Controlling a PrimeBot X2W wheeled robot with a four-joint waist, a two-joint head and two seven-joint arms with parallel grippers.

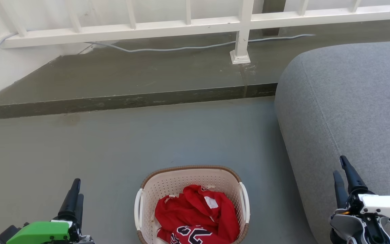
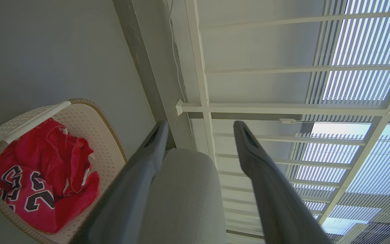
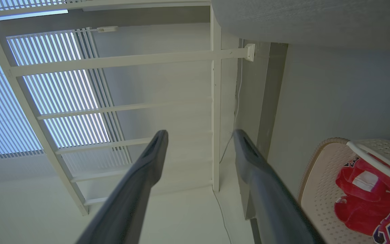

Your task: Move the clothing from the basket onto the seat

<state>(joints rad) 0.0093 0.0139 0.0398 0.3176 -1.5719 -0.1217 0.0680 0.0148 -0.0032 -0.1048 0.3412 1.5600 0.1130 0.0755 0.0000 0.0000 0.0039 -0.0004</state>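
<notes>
Where the head view looks down, the basket [image 1: 191, 167] sits on the grey floor [image 1: 96, 145], and the clothing [image 1: 198, 206] lies bunched inside it, all red, with the jersey [image 1: 190, 235] and its black, white-edged numerals at the basket's near end. Just right of the basket, not touching it, bulks the seat [image 1: 350, 101]. The left gripper [image 1: 77, 189] hangs to the left of the basket and the right gripper [image 1: 339, 166] to its right, over the seat's near part; from this angle each pair of fingers overlaps, so their gap is hard to judge. Beyond the basket run a raised step [image 1: 130, 100], a pale cable [image 1: 181, 48] and a white railing [image 1: 147, 28]

Seen from the left wrist view, the left gripper [image 2: 200, 123] has its fingers spread wide with nothing between them. The basket [image 2: 91, 118] lies off to one side with the clothing [image 2: 46, 162] heaped in it, numerals showing, and the seat [image 2: 185, 189] rounds up beside the basket, behind the fingers

From the right wrist view, the right gripper [image 3: 200, 132] likewise stands wide apart and holds nothing. The basket [image 3: 320, 176] shows at the lower corner, the clothing [image 3: 361, 200] inside it, and the seat [image 3: 317, 17] lies across the floor from the basket
</notes>
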